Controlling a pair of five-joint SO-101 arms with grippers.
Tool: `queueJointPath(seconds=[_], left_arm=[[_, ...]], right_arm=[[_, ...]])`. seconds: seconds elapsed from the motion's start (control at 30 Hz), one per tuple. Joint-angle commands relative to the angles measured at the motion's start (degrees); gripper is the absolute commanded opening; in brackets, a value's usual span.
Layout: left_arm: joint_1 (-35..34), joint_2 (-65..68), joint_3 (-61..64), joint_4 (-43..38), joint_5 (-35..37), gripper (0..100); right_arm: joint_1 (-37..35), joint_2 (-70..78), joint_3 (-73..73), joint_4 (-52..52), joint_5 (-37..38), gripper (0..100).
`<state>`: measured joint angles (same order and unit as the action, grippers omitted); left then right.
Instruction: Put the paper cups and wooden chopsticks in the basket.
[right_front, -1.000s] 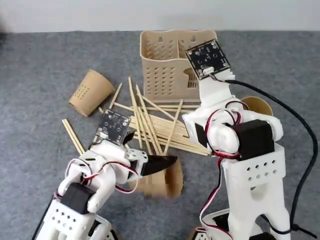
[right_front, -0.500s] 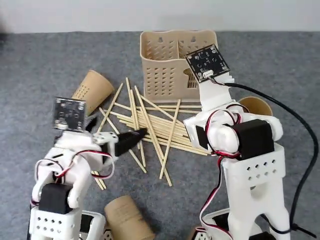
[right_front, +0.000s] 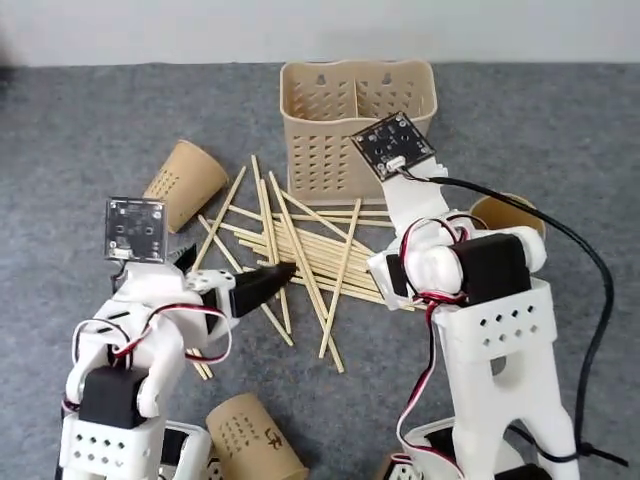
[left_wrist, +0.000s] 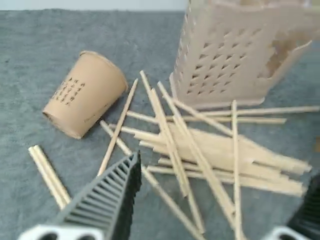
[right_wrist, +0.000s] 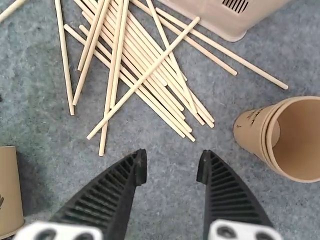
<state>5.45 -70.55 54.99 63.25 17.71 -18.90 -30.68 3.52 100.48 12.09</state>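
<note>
The left gripper has its black ridged jaws spread wide and grips nothing. It hangs over the left fringe of the scattered heap of pale wooden chopsticks, one fingertip pointing at the heap. I cannot tell whether that tip touches a stick.

The right gripper is released too, its jaws parted with bare grey felt between them. It sits just on the near side of the heap, holding nothing.

The chopsticks lie criss-crossed in the middle of the grey felt-covered desk. Their far ends reach the foot of the beige perforated plastic basket. The basket stands upright at the middle of the desk's far edge, with a divider splitting it into two compartments. A separate pair of chopsticks lies side by side, apart from the heap, toward the left edge.

Two brown paper cups lie tipped on their sides and a nested stack of cups stands upright, none in the basket:
- One cup is left of the basket, beside the heap.
- The upright stack is right of the heap, next to the right arm.
- The other tipped cup is on the near side of the desk, between the two arm bases.
</note>
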Motion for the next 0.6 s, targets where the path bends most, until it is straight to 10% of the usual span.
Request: queueJointPath(seconds=[0.0,0.3,0.57], left_arm=[[-2.2,-1.0,-3.1,-7.3,5.5,47],[-25.9,-0.7,-2.3,-12.9,0.8,47],[-39.3,-1.0,3.1,-12.9,-6.7,47]], right_arm=[[0.6,-0.9,0.2,2.4,0.9,17.7],[-3.6,-0.9,7.7,2.3,1.0,17.6],[-25.5,-1.0,18.4,2.4,0.6,17.6]])
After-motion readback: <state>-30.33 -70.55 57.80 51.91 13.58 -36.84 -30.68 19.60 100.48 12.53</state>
